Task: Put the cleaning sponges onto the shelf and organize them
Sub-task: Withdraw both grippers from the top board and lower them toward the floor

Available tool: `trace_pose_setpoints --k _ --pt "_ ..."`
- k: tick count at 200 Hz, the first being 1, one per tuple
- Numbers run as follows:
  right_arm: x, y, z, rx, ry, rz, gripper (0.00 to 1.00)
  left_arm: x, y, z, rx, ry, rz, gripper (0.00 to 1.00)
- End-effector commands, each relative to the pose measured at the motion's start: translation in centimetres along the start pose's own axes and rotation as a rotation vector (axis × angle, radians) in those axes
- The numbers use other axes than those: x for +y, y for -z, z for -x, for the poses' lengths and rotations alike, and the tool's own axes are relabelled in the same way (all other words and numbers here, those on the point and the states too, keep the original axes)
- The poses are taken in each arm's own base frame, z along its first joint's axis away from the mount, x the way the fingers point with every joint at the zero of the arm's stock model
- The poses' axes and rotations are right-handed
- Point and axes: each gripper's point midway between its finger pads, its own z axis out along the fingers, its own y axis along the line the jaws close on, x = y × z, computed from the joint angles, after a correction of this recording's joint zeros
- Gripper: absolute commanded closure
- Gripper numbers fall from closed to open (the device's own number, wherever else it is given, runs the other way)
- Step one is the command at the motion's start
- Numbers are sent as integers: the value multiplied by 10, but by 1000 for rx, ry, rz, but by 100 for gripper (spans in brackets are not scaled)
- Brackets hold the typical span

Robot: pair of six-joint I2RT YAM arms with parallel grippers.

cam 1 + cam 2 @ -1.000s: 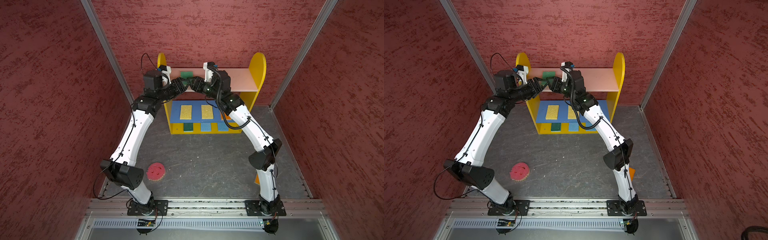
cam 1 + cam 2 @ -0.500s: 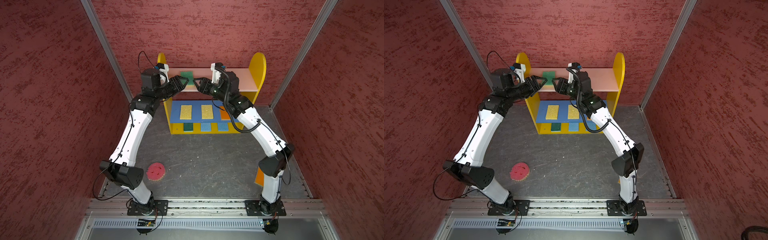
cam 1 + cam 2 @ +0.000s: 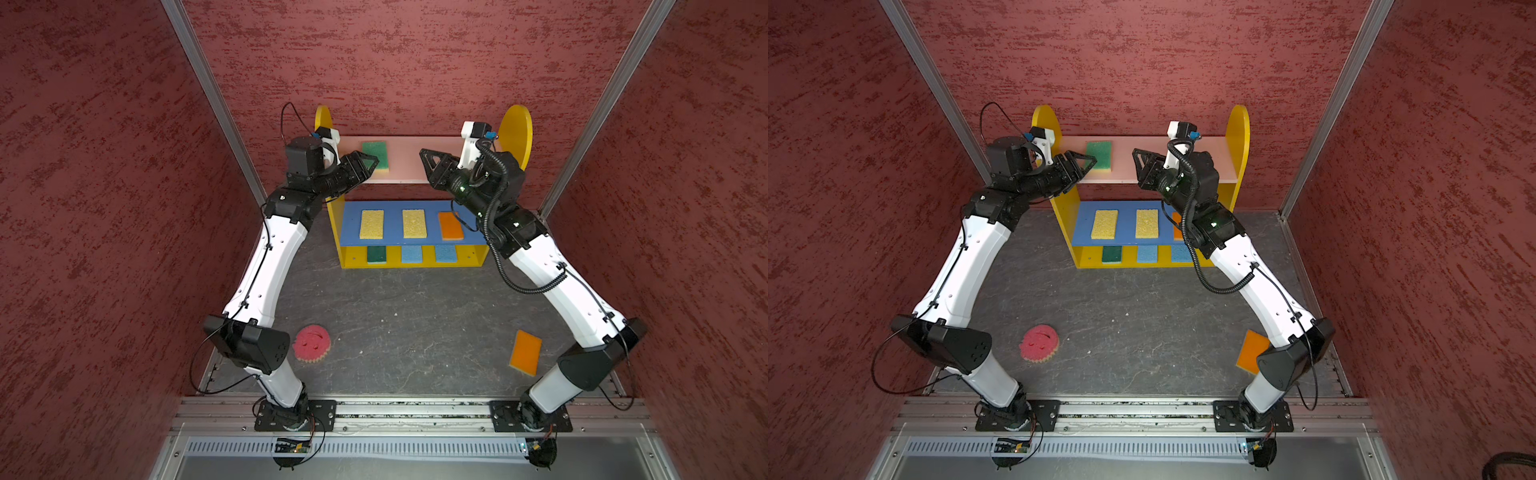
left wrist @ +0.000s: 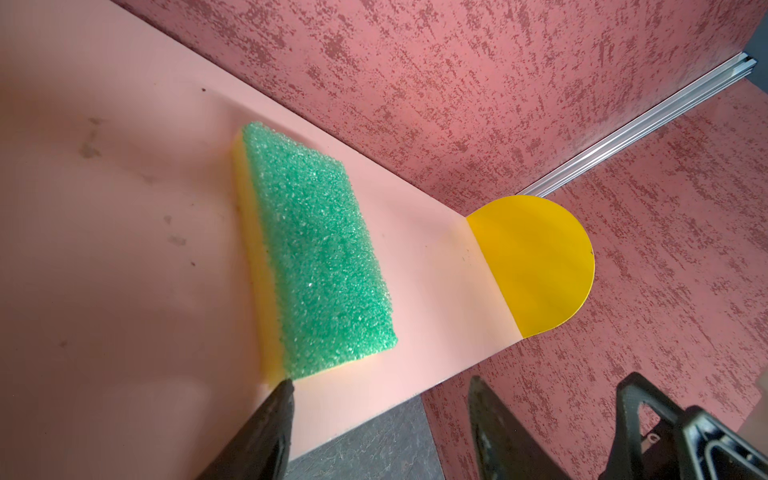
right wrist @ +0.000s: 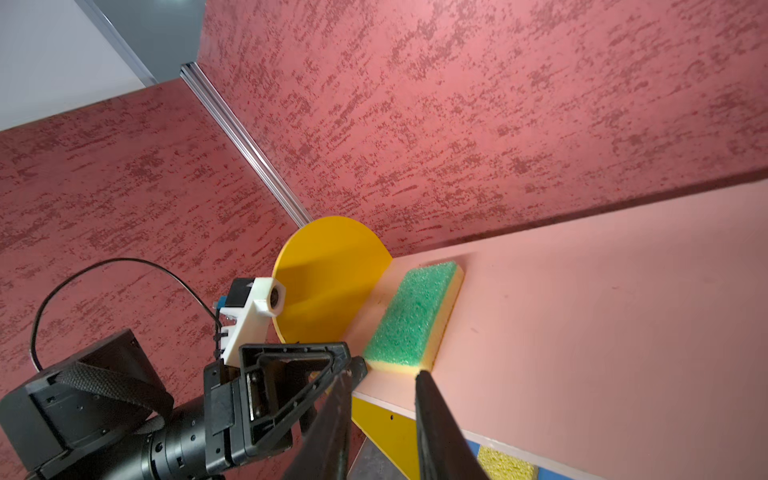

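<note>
Sponges (image 3: 371, 224) numbering seven are set on the shelf (image 3: 515, 129): a green sponge (image 3: 375, 156) on the top board (image 3: 407, 162), three on the middle board (image 3: 392, 224), three on the base (image 3: 353, 264). A smiley (image 3: 311, 344) and an orange sponge (image 3: 525, 352) are left on the grey table (image 3: 395, 316). The left gripper (image 4: 380, 382) and right gripper (image 3: 424, 163) are held with jaws parted, empty, at the top. Red walls (image 3: 395, 62) are seen all round.
</note>
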Motion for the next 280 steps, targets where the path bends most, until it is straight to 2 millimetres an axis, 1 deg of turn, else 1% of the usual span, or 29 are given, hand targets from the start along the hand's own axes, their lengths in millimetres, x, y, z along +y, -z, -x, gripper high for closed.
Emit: trace_pose_setpoints --k 1,26,60,83,101,119,130,139,153,158,160,168,173,180,186,190,191,203,206,208,212,229,236,237,240,257,268,274,280 --pt "-6 0 1 -11 3 -15 72 -2 0 6 -15 -18 -1 34" --pt "-9 0 -2 -7 1 -20 72 1 -1 7 -16 -12 7 34" --pt "-11 0 -4 -2 1 -23 72 0 2 8 -21 -14 6 34" --pt "-14 -1 -10 18 0 -27 71 -7 9 10 -30 -18 -5 35" --pt "-16 0 -15 44 9 -36 71 -20 22 15 -50 -29 -28 35" --pt "-21 3 -22 73 29 -60 71 -39 44 18 -76 -52 -61 35" --pt "-24 8 -26 89 45 -84 71 -51 61 18 -97 -75 -76 35" --pt "-25 13 -31 100 70 -107 70 -59 77 17 -116 -94 -82 35" --pt "-24 22 -41 115 114 -141 69 -70 106 13 -153 -130 -81 34" --pt "-22 26 -45 123 130 -148 68 -70 116 10 -165 -142 -72 34" --pt "-22 27 -46 127 136 -151 67 -68 117 7 -164 -143 -63 34" --pt "-21 33 -55 143 161 -169 66 -68 136 1 -188 -158 -47 33" --pt "-20 37 -60 151 176 -179 65 -62 141 -5 -188 -159 -25 32" --pt "-19 42 -68 160 194 -190 65 -54 154 -12 -203 -160 8 32" --pt "-18 47 -76 173 208 -197 64 -48 165 -18 -214 -160 34 32" --pt "-17 49 -82 182 215 -196 64 -39 167 -25 -210 -154 63 31" --pt "-17 49 -84 185 218 -196 64 -39 171 -25 -216 -154 65 32" --pt "-15 51 -114 240 245 -198 63 -20 189 -41 -227 -143 135 31" --pt "-14 51 -122 254 253 -196 63 -14 193 -45 -228 -140 153 31" --pt "-9 57 -118 243 254 -187 63 -8 194 -49 -224 -133 171 31" --pt "-5 59 -127 258 263 -178 62 -2 199 -54 -226 -129 194 30" --pt "5 64 -181 347 303 -152 61 35 215 -79 -208 -96 320 29" --pt "13 69 -201 378 313 -124 60 49 222 -89 -201 -79 368 28" --pt "11 67 -211 396 320 -128 60 50 223 -90 -199 -76 372 28" --pt "12 67 -227 421 329 -122 59 58 224 -96 -190 -69 396 28" --pt "21 76 -286 512 351 -86 57 88 235 -119 -162 -30 488 26" --pt "25 81 -314 569 353 -62 55 104 238 -133 -145 -2 529 26" --pt "21 83 -327 597 347 -71 54 111 239 -140 -134 11 542 26" --pt "16 86 -335 616 330 -87 54 119 238 -149 -114 25 554 26"
